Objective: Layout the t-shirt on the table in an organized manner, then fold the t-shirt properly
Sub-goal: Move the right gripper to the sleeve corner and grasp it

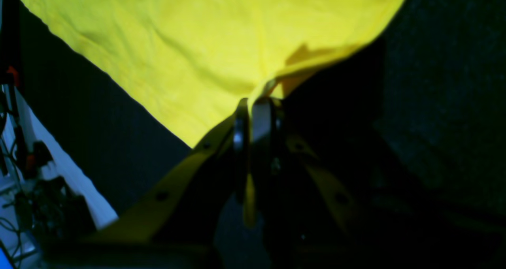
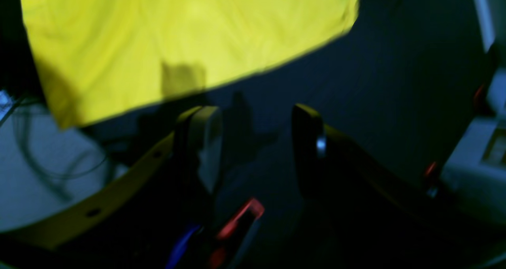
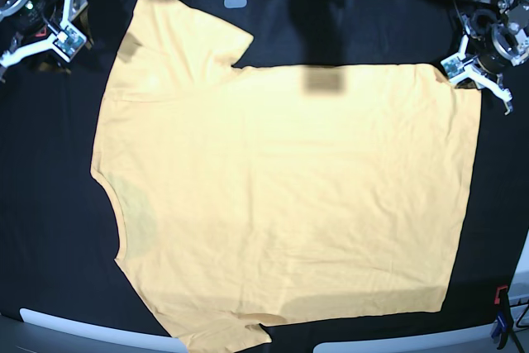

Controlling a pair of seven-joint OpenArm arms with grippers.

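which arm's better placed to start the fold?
Left, probably. Its pincer is already shut on a hem corner of the pale yellow cotton t-shirt. The right pincer is open over the black cloth-covered table, off the fabric.

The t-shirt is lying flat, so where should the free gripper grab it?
Take the t-shirt by its sleeve corner near the open right gripper, coming in low from the table edge. That thin edge lies flat. The left gripper already pinches the hem corner.

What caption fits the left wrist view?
Left gripper shut on a corner of the yellow t-shirt above the dark table.
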